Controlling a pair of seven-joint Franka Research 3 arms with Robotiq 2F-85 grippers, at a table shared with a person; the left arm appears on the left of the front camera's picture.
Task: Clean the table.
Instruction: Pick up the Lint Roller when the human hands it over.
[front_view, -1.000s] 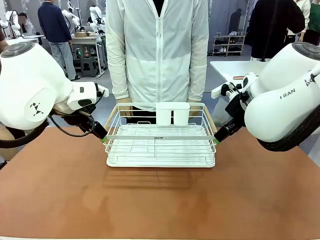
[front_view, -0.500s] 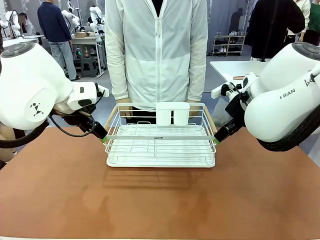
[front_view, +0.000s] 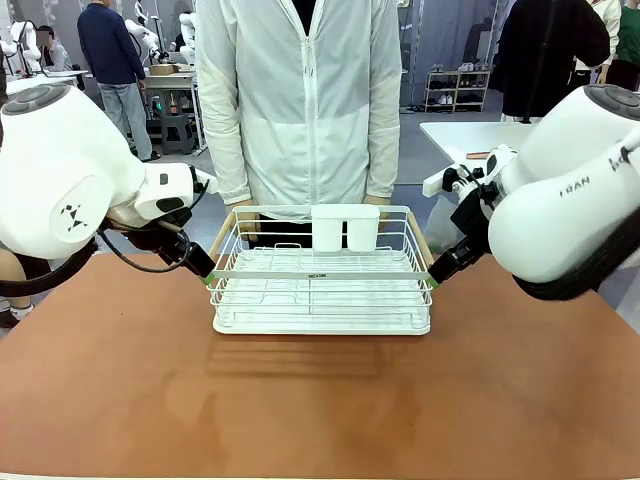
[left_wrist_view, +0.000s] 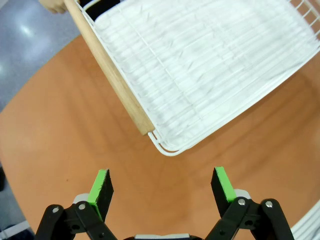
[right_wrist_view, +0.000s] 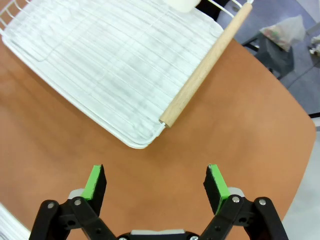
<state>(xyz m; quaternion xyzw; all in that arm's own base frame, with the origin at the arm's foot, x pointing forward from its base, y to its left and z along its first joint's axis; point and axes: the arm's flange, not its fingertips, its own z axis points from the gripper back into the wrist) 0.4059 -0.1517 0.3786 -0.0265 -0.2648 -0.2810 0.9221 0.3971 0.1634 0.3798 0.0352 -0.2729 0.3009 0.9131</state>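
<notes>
Table (front_view: 320, 410): reddish-brown, spread beneath me | white wire dish rack (front_view: 320, 292): on it at centre, cutlery cup (front_view: 345, 228) on its 12 o'clock rim | my left gripper (left_wrist_view: 162, 182): at rack's 9 o'clock, fingers wide, empty | my right gripper (right_wrist_view: 156, 180): at 3 o'clock, likewise wide (wooden handles (left_wrist_view: 112, 75) just ahead).

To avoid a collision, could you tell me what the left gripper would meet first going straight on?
Most likely the near corner of the white wire rack, beside its wooden handle; depth is unclear, so the open left gripper might touch the table first.
</notes>
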